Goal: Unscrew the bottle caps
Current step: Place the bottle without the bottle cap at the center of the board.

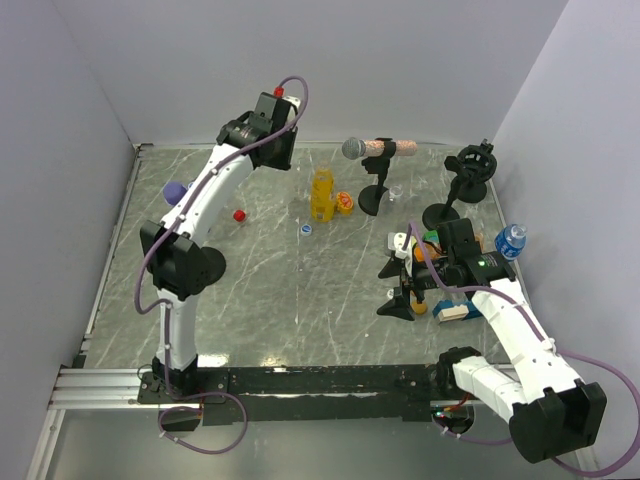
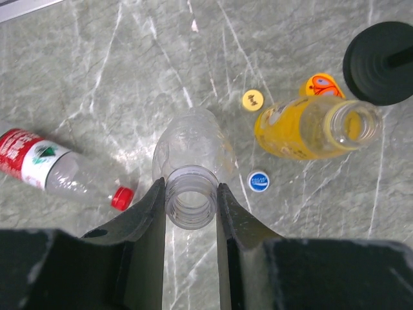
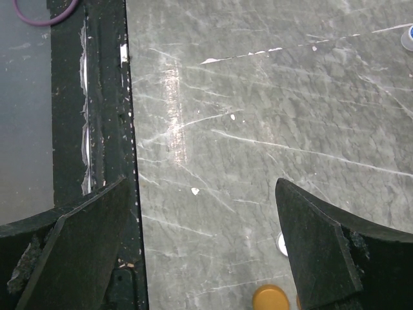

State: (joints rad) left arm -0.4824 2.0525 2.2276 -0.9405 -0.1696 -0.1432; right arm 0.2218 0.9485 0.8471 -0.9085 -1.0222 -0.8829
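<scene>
A glossy, marble-look tabletop point(image 2: 97, 77). The clear bottle point(image 2: 190, 152) is smooth transparent plastic, the juice bottle point(image 2: 297, 132) translucent orange plastic, the left tool point(image 2: 191, 205) matt black.

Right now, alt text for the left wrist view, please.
The left gripper grips the neck of an uncapped clear bottle. On the table sit an open orange bottle, a blue cap, a yellow cap, and a red-capped bottle lying flat.
</scene>
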